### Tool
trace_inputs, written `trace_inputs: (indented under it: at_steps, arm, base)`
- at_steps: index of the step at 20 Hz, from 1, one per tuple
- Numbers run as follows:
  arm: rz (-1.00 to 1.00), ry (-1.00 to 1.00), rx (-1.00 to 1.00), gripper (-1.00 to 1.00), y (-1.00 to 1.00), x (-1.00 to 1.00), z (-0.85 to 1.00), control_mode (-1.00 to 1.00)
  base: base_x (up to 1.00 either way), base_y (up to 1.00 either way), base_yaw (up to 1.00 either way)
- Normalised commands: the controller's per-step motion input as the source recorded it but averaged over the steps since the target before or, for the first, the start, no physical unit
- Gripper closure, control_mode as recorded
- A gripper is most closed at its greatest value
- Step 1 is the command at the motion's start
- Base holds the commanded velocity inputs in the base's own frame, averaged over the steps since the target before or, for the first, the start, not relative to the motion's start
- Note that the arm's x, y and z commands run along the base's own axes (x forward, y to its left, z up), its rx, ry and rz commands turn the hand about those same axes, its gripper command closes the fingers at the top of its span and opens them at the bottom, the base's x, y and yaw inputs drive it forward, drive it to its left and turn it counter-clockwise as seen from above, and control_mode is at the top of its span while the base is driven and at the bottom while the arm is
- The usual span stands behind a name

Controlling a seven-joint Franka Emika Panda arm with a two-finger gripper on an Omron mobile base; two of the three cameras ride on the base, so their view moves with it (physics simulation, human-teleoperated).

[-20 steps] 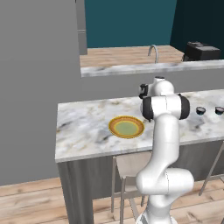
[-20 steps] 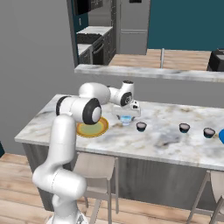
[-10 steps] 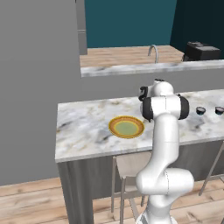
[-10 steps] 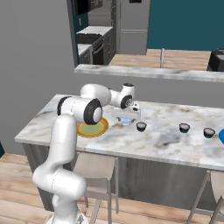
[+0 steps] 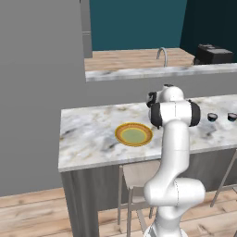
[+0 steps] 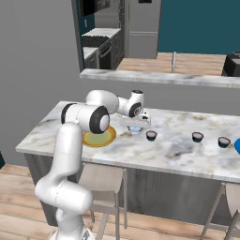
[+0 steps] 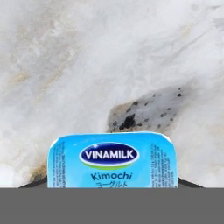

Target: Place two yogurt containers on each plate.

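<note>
Seemed to be the first pick: reached down over the pale cup (image 6: 135, 129) on the counter (image 6: 178, 150), just at 3 o'clock of the orange plate (image 6: 99, 137). In the hand view, saw the cup (image 7: 113, 160) close at 6 o'clock, label up, between the two tip positions. Could not tell whether the gripper (image 6: 135, 125) was clenched or released; tips hidden. Saw three dark cups (image 6: 151, 136) (image 6: 197, 137) (image 6: 224, 141) further toward 3 o'clock, untouched. Next, probably: to close firmly, lift straight, carry toward 9 o'clock over the plate, set down inside the rim.
</note>
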Motion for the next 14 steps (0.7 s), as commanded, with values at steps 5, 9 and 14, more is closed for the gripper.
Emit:
trace_inputs:
  at_steps: [5, 9, 14]
  arm:
    - [0.0, 0.0, 0.0, 1.0, 0.05, -0.24, 0.03, -1.0]
    - [0.0, 0.01, 0.0, 1.0, 0.32, -0.7, 0.08, -1.0]
    - [0.01, 0.0, -0.01, 1.0, 0.71, -0.91, 0.14, -1.0]
  base:
    - [0.0, 0.0, 0.0]
    - [0.0, 0.0, 0.0]
    - [0.0, 0.0, 0.0]
